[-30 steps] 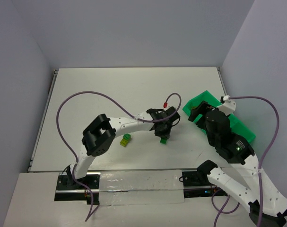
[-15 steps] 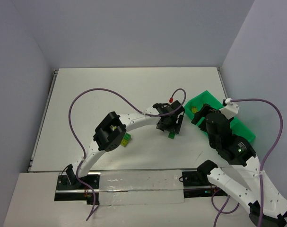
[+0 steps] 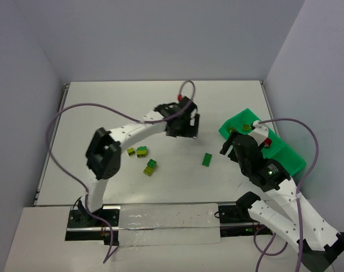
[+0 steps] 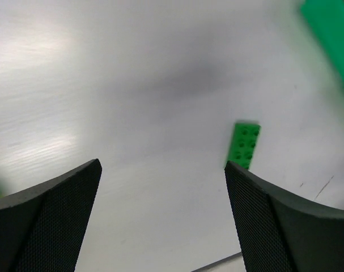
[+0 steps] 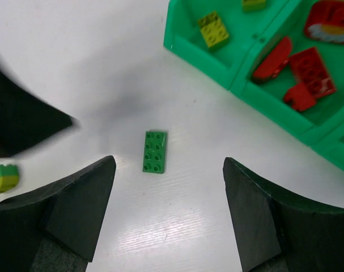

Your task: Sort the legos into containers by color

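Left gripper: fingers spread, holding nothing, well left of the green tray. Right gripper: spread, empty, hanging over a green brick that lies flat near the tray's left corner. In the tray, a yellow brick and the red bricks sit in separate compartments.

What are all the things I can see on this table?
table: one, white, under everything.
tray: one, bright green with dividers, on the table's right side.
flat brick: one, green, lying on the table left of the tray.
loose bricks: about three, yellow-green and dark green, on the table left of the flat brick.
yellow bricks: two, yellow, in one tray compartment.
red bricks: several, red, in the neighbouring compartment.
cables: two, purple, one looping over each arm.
left gripper: one, black, open, empty, above the table.
right gripper: one, black, open, empty, above the flat brick.
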You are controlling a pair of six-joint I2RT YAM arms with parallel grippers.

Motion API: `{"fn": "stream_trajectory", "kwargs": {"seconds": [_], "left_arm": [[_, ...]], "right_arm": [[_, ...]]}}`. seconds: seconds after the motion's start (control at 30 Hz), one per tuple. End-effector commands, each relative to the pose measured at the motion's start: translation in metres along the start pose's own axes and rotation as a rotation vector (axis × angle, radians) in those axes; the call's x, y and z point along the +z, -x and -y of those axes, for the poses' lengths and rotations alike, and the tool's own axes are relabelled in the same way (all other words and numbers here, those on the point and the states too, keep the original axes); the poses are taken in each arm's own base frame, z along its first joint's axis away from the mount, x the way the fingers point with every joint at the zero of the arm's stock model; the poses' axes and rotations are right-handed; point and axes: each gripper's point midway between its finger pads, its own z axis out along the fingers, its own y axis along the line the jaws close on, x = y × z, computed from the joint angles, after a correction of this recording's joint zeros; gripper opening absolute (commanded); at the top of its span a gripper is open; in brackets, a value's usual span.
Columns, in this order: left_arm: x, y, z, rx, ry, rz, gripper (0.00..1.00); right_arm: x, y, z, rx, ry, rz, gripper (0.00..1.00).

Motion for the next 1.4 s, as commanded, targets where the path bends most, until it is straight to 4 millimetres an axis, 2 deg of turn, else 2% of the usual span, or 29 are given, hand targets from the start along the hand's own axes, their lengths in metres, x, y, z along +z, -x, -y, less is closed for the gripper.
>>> {"fn": "stream_trajectory", "kwargs": {"seconds": [0.0,0.1,0.2,0.27,0.37,0.57,0.77,0.87,0.97,1.0,1.07,1.1,1.13,1.23,1.33,1.37], "left_arm": [[-0.08,0.054,-0.074,-0.112,0.055,0.182,0.97],[-0.114,0.066,-0.116,-0.184,0.093,0.25,0.97],[-0.126,0.057,-0.151,-0.232,0.151,0.261,0.97],[-0.135,0.053,-0.161,-0.252,0.16,0.273,0.97],[-0.138,0.048,-0.168,-0.274,0.155,0.277,0.97],[-0.137,0.046,-0.166,-0.284,0.133,0.281,0.97],[-0.135,0.046,-0.167,-0.274,0.141,0.277,0.97],[-0.134,0.045,-0.17,-0.27,0.151,0.278,0.96],[-0.134,0.045,-0.17,-0.268,0.151,0.278,0.96],[-0.134,0.045,-0.17,-0.269,0.152,0.275,0.96],[-0.134,0.045,-0.17,-0.267,0.153,0.274,0.96],[-0.135,0.046,-0.17,-0.267,0.153,0.278,0.96],[-0.135,0.047,-0.17,-0.267,0.156,0.279,0.96],[-0.137,0.048,-0.172,-0.265,0.165,0.284,0.96],[-0.14,0.049,-0.173,-0.259,0.172,0.287,0.96],[-0.141,0.05,-0.173,-0.256,0.173,0.289,0.96]], "right_arm": [[0.028,-0.04,-0.025,0.045,0.056,-0.115,0.83],[0.046,-0.07,-0.03,0.037,0.043,-0.195,0.83],[0.064,-0.079,-0.042,0.043,0.037,-0.213,0.83],[0.074,-0.082,-0.049,0.032,0.038,-0.219,0.83],[0.092,-0.097,-0.052,-0.009,-0.003,-0.261,0.83],[0.112,-0.113,-0.063,-0.049,0.01,-0.298,0.83],[0.128,-0.141,-0.054,-0.116,-0.048,-0.368,0.76],[0.13,-0.148,-0.049,-0.141,-0.069,-0.371,0.66],[0.13,-0.152,-0.047,-0.161,-0.08,-0.379,0.42],[0.13,-0.152,-0.046,-0.16,-0.083,-0.377,0.41],[0.127,-0.144,-0.047,-0.149,-0.087,-0.357,0.18],[0.125,-0.138,-0.049,-0.141,-0.083,-0.344,0.12],[0.123,-0.133,-0.05,-0.138,-0.083,-0.331,0.11],[0.114,-0.098,-0.046,-0.122,-0.106,-0.247,0.09],[0.104,-0.054,-0.025,-0.09,-0.154,-0.149,0.09],[0.099,-0.04,-0.009,-0.085,-0.195,-0.116,0.08]]}}
